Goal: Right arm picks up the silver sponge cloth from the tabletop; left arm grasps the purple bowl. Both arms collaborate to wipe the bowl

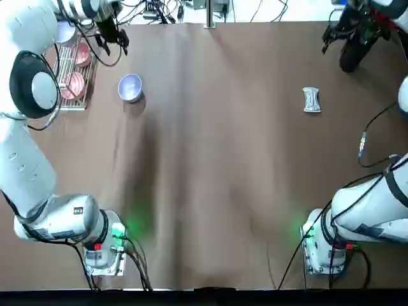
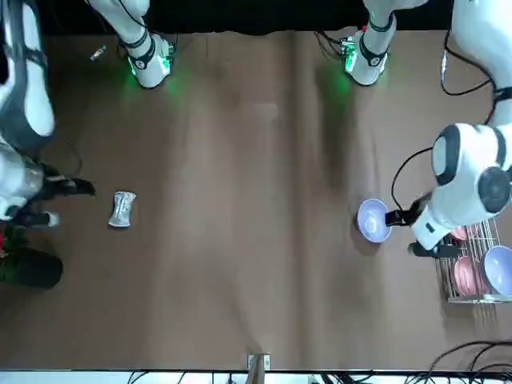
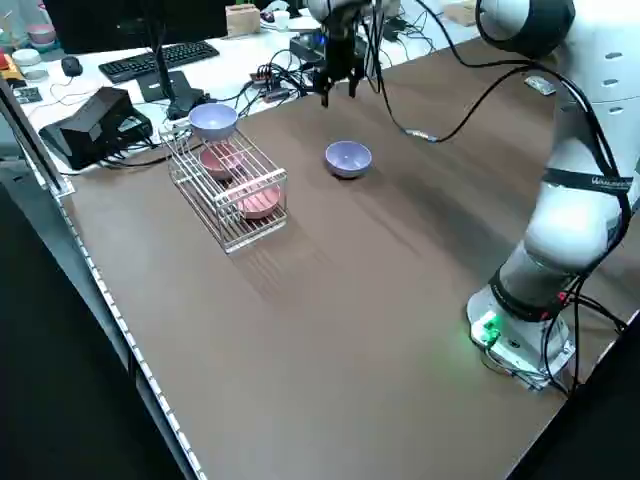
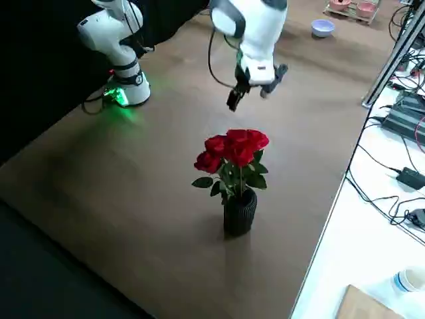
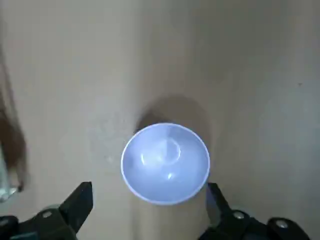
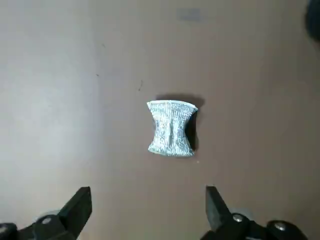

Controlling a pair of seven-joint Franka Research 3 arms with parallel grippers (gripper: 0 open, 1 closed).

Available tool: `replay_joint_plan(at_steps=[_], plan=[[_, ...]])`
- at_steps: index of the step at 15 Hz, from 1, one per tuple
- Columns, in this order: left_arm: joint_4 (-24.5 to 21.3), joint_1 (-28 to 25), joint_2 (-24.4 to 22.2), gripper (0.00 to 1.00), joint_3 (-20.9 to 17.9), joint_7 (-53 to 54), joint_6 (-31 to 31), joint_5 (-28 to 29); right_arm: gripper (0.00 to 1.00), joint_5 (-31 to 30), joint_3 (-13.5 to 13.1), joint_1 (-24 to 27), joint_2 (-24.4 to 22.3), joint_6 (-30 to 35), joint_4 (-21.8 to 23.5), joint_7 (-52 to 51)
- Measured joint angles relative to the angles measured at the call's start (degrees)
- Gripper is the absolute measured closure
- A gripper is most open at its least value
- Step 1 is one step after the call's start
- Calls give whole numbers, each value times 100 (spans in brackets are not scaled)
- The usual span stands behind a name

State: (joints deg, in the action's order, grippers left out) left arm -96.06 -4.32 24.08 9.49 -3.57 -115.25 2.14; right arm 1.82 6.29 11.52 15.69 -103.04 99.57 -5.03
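Bowl [image 1: 130, 88] and cloth [image 1: 312, 100] lie well apart on the tabletop [image 1: 210, 159], both our pincers open.
We see the purple bowl upright near the wire rack [image 3: 228, 190], where pink bowls [image 3: 260, 200] sit, and our left pincer [image 5: 150, 207] hovers over it, fingers spread; our right pincer [image 6: 149, 207] hangs above the silver cloth, fingers parted, near the roses [image 4: 234, 149] in a dark vase [image 4: 240, 212].

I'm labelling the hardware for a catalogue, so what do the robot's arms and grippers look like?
Two white jointed arms with grey joints and black cables; the black left gripper and black right gripper each have two blocky fingers.
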Motion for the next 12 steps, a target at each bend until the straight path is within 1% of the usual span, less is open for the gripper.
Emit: replay_joint_plan(at_steps=[1, 3, 5, 7, 8, 9, 10, 11, 12], plan=[[-277, -2, 2, 0, 0, 0, -365, 0, 0, 0, 0, 0, 142, -116, 113, 0], [-800, -53, 2, 0, -6, 0, -1162, 1, 0, -4, -6, 0, 449, -228, 204, -1], [-1271, -229, 2, 0, -13, 38, -1887, 7, 1, -5, -16, 2, 758, -400, 213, -1], [-1688, -455, 17, 0, -17, 129, -2446, 9, 4, -11, -46, 29, 1051, -560, 214, -1], [-1860, -522, 40, 0, -17, 157, -2630, 9, 9, -24, -61, 57, 1178, -626, 213, -1], [-1989, -550, 73, 1, -17, 167, -2739, 9, 9, -49, -72, 91, 1288, -664, 211, -5], [-2071, -545, 110, 1, -15, 168, -2795, 9, 14, -85, -78, 114, 1378, -676, 210, -7], [-2120, -532, 144, 1, -11, 167, -2828, 9, 23, -108, -80, 121, 1450, -688, 210, -7], [-2144, -522, 177, 3, -7, 168, -2843, 9, 26, -119, -77, 116, 1509, -743, 210, -7]])
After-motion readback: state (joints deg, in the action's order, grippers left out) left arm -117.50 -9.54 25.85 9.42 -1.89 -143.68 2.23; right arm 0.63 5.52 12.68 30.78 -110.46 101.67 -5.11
